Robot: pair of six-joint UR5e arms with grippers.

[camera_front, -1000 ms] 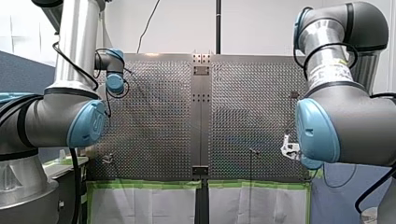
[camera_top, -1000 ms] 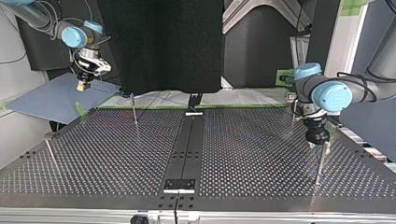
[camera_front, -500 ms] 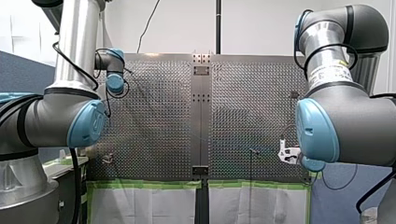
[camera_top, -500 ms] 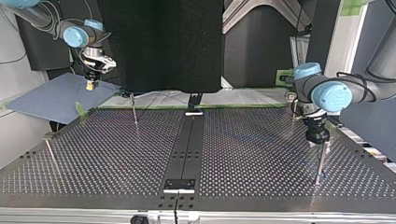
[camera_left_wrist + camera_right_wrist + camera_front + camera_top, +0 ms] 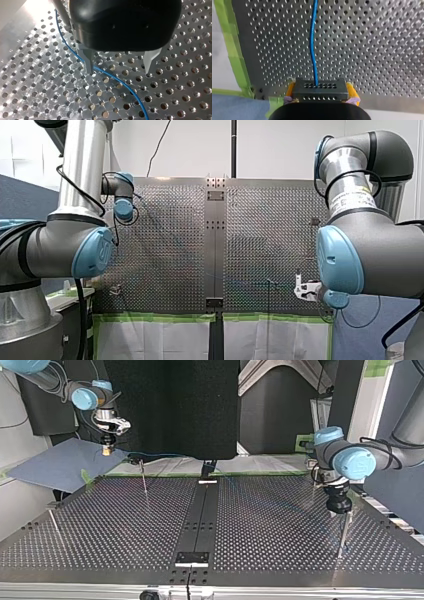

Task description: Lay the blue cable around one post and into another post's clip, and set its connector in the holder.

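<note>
The blue cable [image 5: 313,45] leaves the black connector [image 5: 320,86], which is pinched between my right gripper's [image 5: 320,89] yellow pads [image 5: 350,90] near the perforated table's [image 5: 374,50] green-taped [image 5: 234,50] corner. It passes beside one finger of my left gripper [image 5: 120,73], whose fingers are spread wide. Over the last second my right gripper has moved off the blue sheet [image 5: 55,465] toward the table's edge.
</note>
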